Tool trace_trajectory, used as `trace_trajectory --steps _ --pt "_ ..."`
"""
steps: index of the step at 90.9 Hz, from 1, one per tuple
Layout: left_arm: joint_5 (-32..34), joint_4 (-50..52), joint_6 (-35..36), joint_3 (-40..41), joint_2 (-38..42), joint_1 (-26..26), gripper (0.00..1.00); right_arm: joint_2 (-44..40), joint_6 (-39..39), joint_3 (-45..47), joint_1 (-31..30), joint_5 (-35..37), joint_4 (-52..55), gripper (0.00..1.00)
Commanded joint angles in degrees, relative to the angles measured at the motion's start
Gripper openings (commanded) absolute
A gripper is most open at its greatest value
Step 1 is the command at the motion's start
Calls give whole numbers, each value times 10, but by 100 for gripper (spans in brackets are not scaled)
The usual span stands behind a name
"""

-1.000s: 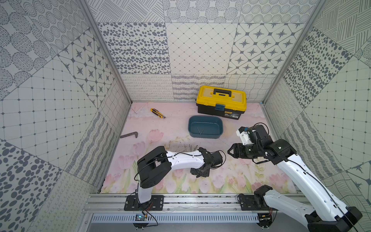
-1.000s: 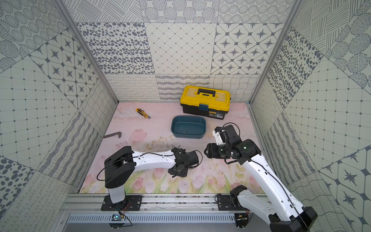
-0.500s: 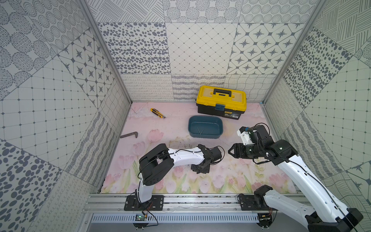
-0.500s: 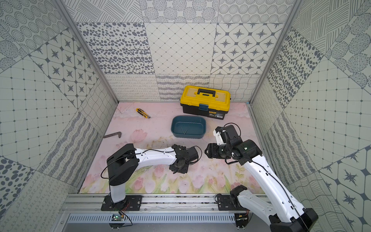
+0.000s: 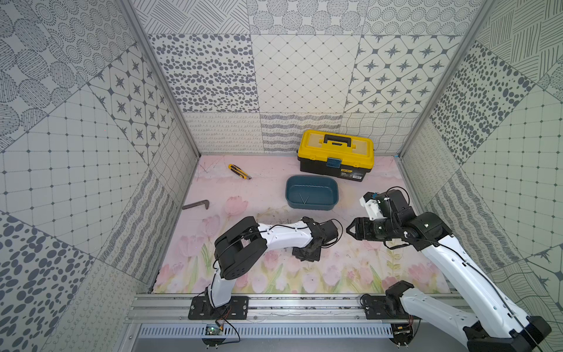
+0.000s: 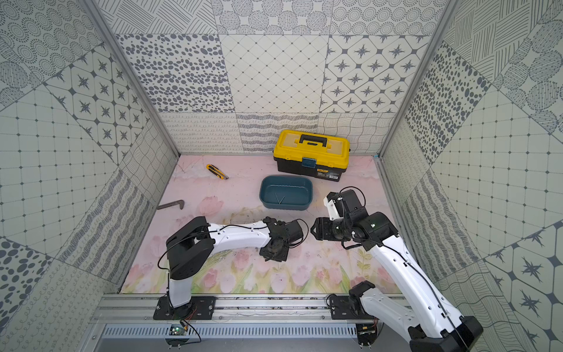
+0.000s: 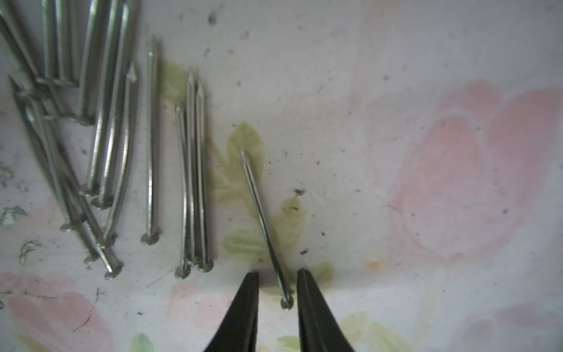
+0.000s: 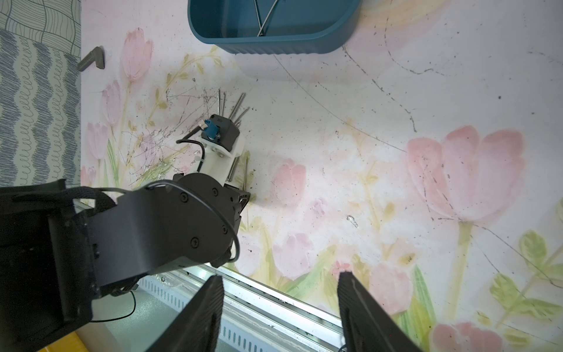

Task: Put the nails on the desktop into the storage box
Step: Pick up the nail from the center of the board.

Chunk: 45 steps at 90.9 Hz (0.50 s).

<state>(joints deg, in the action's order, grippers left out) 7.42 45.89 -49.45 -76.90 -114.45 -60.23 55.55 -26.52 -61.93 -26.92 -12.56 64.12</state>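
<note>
Now left hand (image 7: 277,272) narrower, flanking lone nail (image 7: 264,225).

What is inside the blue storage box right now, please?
Two nails lie in a V on the floor of the box. The rest looks bare in both top views; the near wall may hide a thin strip.
</note>
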Motion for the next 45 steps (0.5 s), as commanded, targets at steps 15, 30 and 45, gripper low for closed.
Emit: trace_trajectory --steps 15,30,45 --pt "2 8 2 17 -54 12 21 1 8 -20 2 -3 -5 65" --pt "1 11 10 16 -64 18 15 6 9 -25 2 -3 -4 65" --pt "-3 8 9 36 -65 24 2 6 6 -26 2 -4 -5 65"
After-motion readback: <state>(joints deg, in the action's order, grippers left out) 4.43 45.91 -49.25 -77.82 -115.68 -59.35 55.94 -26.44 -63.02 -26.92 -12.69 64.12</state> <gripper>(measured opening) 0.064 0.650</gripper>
